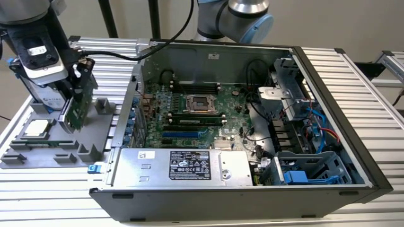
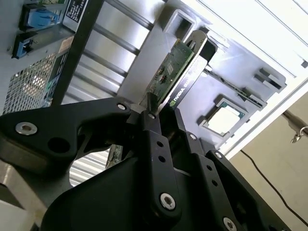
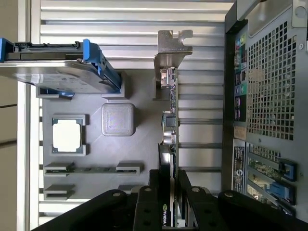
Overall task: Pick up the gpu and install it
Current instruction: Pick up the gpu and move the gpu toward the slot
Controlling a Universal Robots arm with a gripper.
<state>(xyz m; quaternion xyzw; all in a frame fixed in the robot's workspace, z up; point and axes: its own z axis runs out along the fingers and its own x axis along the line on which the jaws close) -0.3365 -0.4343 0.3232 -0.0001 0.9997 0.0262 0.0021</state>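
Green board seen nearly edge-on, the gpu [image 1: 74, 111] stands upright at the exterior view's left, over the grey tray [image 1: 38, 158]. The black fingers of the gripper [image 1: 75, 91] are pressed against its two faces near the upper edge, pinching it. The fingers hide the card's top there, and it cannot be told whether its lower edge sits in the tray's slot or hangs just clear. The arm [image 1: 31, 28] comes straight down from the upper left of the frame, wrist pointing down, its upper part cut off. In the second wrist view the green face carries small chips, with the black cooler on the other side. In the first wrist view the silver bracket [image 3: 172, 45] caps the far end. The square CPU chip [image 1: 37, 128] lies in the tray just beside the card. The hard drive [image 3: 57, 72] with blue rails stands near it, largely hidden behind the gripper in the exterior view. The open computer case [image 1: 328, 109] fills the frame's right, its motherboard [image 1: 196, 118] exposed
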